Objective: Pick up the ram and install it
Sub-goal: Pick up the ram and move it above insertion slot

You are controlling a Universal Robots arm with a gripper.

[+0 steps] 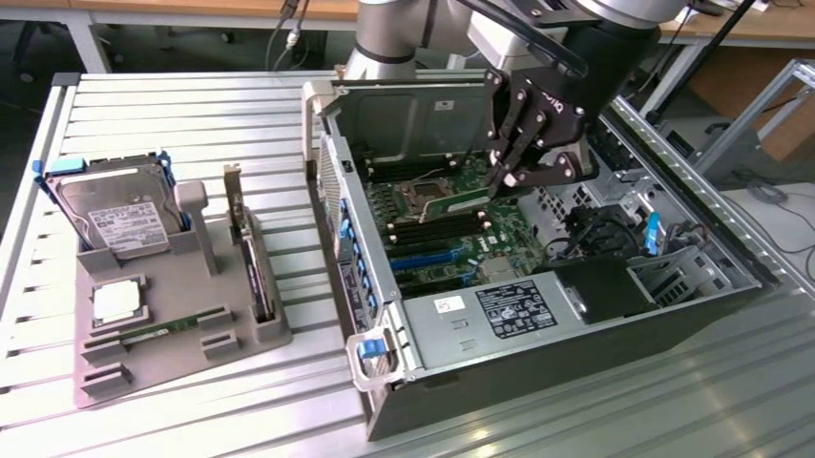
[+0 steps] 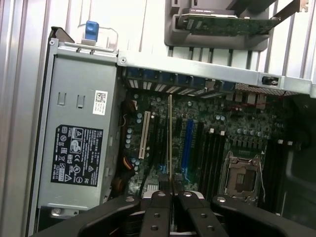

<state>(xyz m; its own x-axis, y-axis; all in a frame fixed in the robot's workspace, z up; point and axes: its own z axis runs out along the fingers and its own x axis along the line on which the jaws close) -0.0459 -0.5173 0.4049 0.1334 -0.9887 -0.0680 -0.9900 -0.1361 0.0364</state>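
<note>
My gripper (image 1: 507, 183) hangs above the open computer case (image 1: 535, 315), shut on the ram (image 1: 467, 202). The ram is a thin green stick held level above the motherboard (image 1: 446, 239), near the processor socket (image 1: 421, 196). In the wrist view the ram (image 2: 170, 138) shows edge-on as a narrow line running out from between my black fingers (image 2: 159, 205). It hovers over the board between the white slot (image 2: 146, 134) and the blue slot (image 2: 186, 143). The dark memory slots (image 2: 212, 153) lie beside the socket (image 2: 239, 175). The ram does not touch the board.
A grey fixture (image 1: 191, 324) at the exterior view's left holds a hard drive (image 1: 121, 215), a silver processor chip (image 1: 114, 301), an upright expansion card (image 1: 248, 253) and a green strip (image 1: 159, 334). The power supply (image 1: 522, 305) fills the case's near end. Drive cage and cables (image 1: 624, 239) crowd the exterior view's right.
</note>
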